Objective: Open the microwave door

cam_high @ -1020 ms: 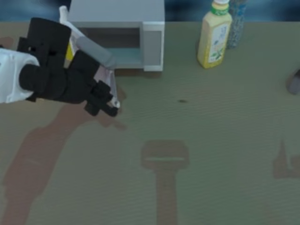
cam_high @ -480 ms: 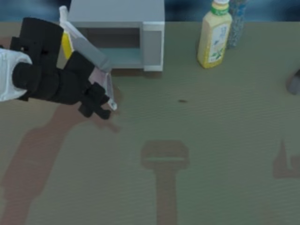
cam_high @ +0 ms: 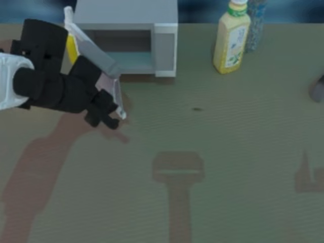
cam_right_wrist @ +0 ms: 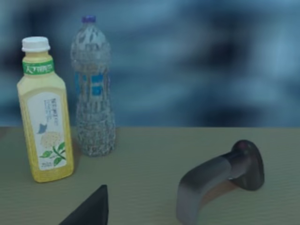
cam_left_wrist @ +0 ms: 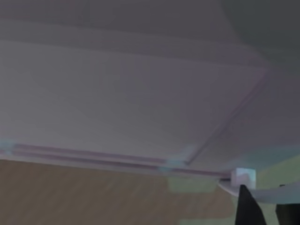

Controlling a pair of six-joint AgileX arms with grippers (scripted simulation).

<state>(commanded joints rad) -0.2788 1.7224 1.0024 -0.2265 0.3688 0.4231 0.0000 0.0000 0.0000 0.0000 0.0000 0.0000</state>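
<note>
The worktop (cam_high: 212, 152) is a flat olive-green surface. The microwave (cam_high: 126, 30) stands on it at the far edge. To the right of the microwave stands a yellow juice bottle (cam_high: 231, 38), and a clear water bottle (cam_high: 255, 25) stands just behind that. Farther right of the microwave, at the worktop's right edge, lies a dark grey curved object (cam_high: 318, 88).

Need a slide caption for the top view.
Left pincer at the handle edge of the microwave door, swung open from the microwave.

Simulated tabletop (cam_high: 212, 152); microwave (cam_high: 126, 30), bottles; kitchen-like
</note>
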